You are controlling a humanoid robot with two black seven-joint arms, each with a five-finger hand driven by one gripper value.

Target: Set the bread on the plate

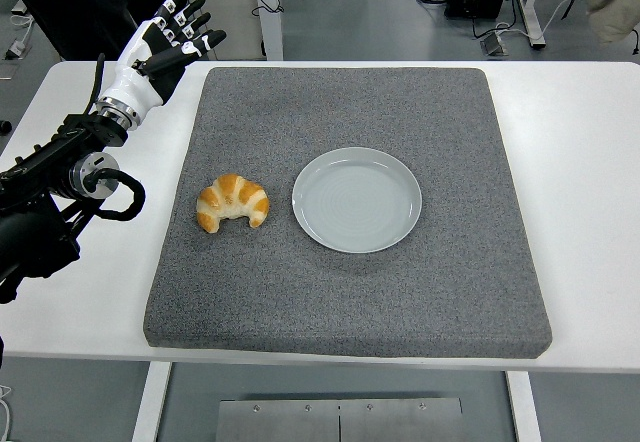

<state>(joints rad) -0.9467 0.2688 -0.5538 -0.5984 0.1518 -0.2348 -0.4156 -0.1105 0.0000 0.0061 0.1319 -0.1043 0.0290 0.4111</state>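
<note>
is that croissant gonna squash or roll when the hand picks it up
The croissant looks puffy and flaky, so it is probably light and would dent under a firm squeeze. Its curved shape lies flat on the grey mat, so rolling seems unlikely.

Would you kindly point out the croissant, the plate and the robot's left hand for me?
croissant [232, 202]: head view, middle of its golden crust.
plate [356, 199]: head view, bare centre of the dish.
left hand [165, 42]: head view, middle of the hand.
</note>
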